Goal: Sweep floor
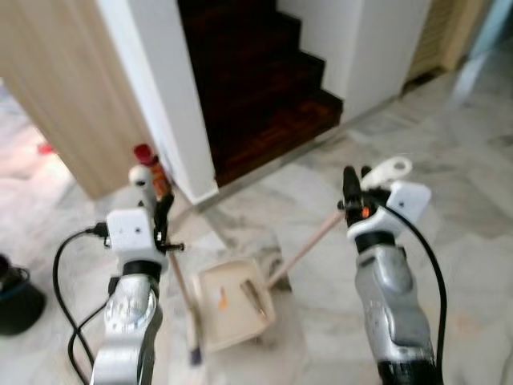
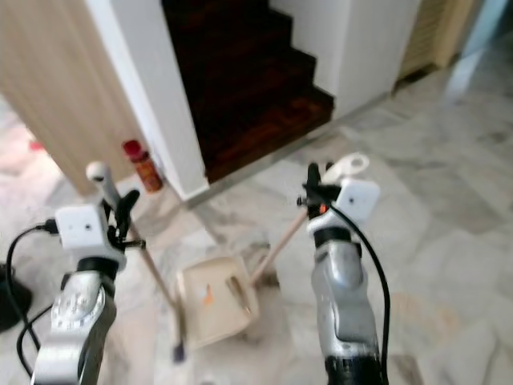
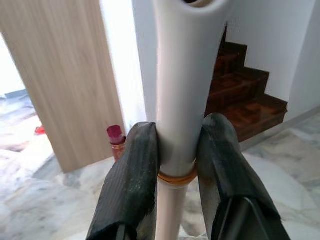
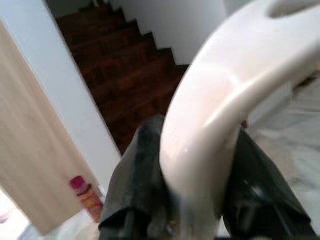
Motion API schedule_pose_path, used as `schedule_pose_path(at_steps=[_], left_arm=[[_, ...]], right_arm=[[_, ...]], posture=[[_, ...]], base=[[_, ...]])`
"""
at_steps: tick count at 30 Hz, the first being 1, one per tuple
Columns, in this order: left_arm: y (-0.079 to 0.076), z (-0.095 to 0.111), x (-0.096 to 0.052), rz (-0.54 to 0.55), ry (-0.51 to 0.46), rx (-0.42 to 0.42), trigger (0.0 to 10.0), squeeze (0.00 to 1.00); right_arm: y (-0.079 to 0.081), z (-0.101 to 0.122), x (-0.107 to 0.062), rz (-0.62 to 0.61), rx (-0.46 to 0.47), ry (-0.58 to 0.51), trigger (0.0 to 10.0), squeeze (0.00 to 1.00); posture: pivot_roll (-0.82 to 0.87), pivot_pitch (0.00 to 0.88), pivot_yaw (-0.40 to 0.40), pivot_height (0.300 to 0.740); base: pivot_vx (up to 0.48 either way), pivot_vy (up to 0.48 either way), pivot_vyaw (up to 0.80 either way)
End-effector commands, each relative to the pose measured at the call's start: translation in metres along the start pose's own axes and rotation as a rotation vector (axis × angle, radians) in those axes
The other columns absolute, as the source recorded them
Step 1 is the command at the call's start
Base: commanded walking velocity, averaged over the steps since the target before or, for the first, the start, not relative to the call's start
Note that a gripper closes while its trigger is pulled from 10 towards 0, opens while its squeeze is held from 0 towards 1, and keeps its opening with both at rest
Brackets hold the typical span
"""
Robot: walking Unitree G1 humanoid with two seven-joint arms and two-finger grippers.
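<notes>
You are gripping two long handles at once, and both grippers are clamped tight. Your left gripper [image 1: 163, 215] is pinching the broom handle [image 3: 175, 100] just below its white plastic cap, with a finger [image 3: 132, 185] pressed on either side. Your right gripper [image 1: 350, 192] is closing on the curved white grip of the dustpan handle [image 4: 220, 125], fingers squeezing it from both sides.

Nearest your feet, the broom [image 1: 186, 301] is running down to its head, just beside the dustpan's left edge. The dustpan [image 1: 232, 301] is held up off the floor between your two arms, already carrying a small orange scrap [image 1: 223, 300] and a darker bit of litter [image 1: 255, 298]. Its pale stick is slanting up from the pan's far right corner to your right gripper.

Both tools are looking light and stiff, but the glossy plastic ends are likely slippery, so a hold this high is giving you long leverage and little control; the heads will probably swing if you are moving fast.

Farther off, a red-capped bottle [image 1: 156, 175] is standing against the white wall corner, next to a wooden panel [image 1: 64, 96]. Beyond it, the dark wooden stairs [image 1: 256, 88] are rising away.
</notes>
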State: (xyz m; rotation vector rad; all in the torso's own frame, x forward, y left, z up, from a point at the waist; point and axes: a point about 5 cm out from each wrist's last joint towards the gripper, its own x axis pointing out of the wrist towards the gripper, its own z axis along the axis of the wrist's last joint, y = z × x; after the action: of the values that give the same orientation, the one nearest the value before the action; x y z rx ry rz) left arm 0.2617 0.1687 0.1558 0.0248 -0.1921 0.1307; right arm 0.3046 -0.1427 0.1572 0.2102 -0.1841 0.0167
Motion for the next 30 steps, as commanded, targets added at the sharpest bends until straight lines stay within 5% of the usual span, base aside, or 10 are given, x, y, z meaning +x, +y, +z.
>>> schedule_pose_path(at_steps=[1, 16, 30], left_arm=[[0.0010, 0.0123, 0.0017, -0.003, -0.058, -0.005, 10.0, 0.00], [0.0016, 0.0131, 0.0029, 0.001, -0.059, 0.001, 10.0, 0.00], [0.0005, 0.0136, 0.0065, 0.000, -0.065, 0.004, 10.0, 0.00]], right_arm=[[0.0090, 0.0136, 0.0034, 0.033, 0.012, -0.062, 10.0, 0.00], [0.0093, 0.0114, 0.0030, 0.036, 0.015, -0.049, 10.0, 0.00], [0.0113, 0.0182, 0.0094, 0.041, 0.009, -0.075, 10.0, 0.00]], posture=[[-0.06, 0.050, 0.039, 0.740], [-0.04, 0.076, 0.038, 0.740], [-0.08, 0.087, 0.043, 0.740]], base=[[0.000, 0.292, 0.56], [0.000, 0.294, 0.06], [0.000, 0.298, 0.44]])
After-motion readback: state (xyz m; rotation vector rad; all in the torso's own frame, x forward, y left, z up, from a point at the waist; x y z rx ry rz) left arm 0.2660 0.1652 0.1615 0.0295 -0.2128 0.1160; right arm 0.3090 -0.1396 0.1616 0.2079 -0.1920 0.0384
